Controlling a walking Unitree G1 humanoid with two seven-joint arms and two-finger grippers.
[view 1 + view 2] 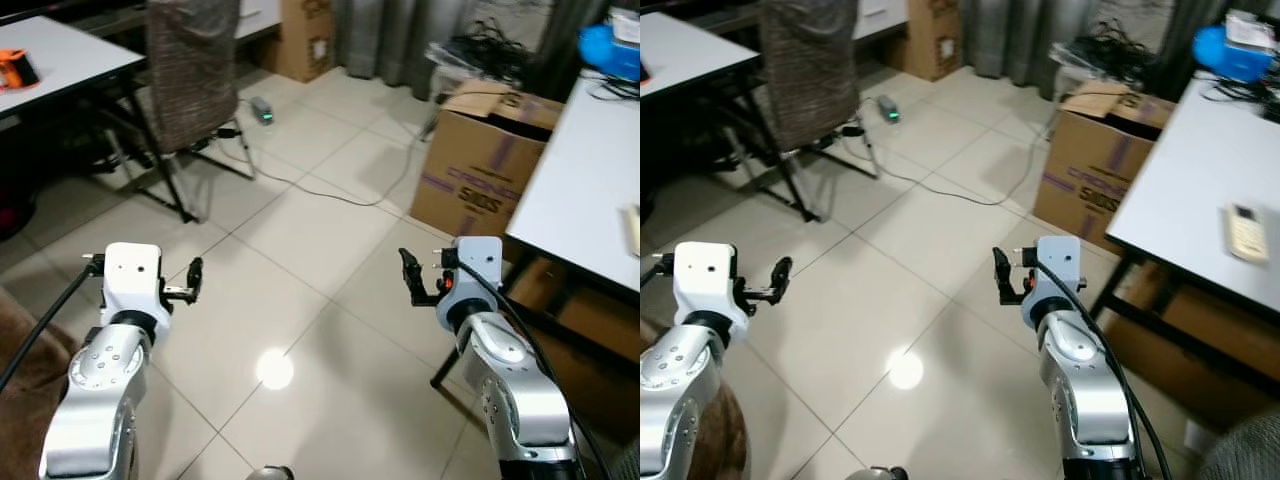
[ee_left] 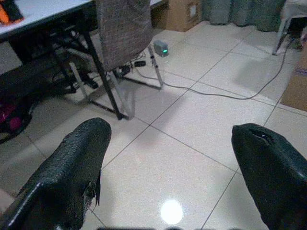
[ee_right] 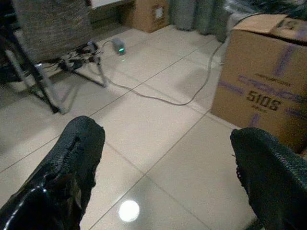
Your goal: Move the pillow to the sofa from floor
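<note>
Left gripper (image 1: pixel 193 280): released, textured black fingers.
Right gripper (image 1: pixel 411 277): released.
Floor (image 1: pixel 300 240): glossy square tiles.
Box (image 1: pixel 480 160): cardboard.

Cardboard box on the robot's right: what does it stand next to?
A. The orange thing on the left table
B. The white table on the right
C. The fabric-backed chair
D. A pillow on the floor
B: the cardboard box stands on the tiled floor right beside the white table on the robot's right, far from the chair across the room.
</note>
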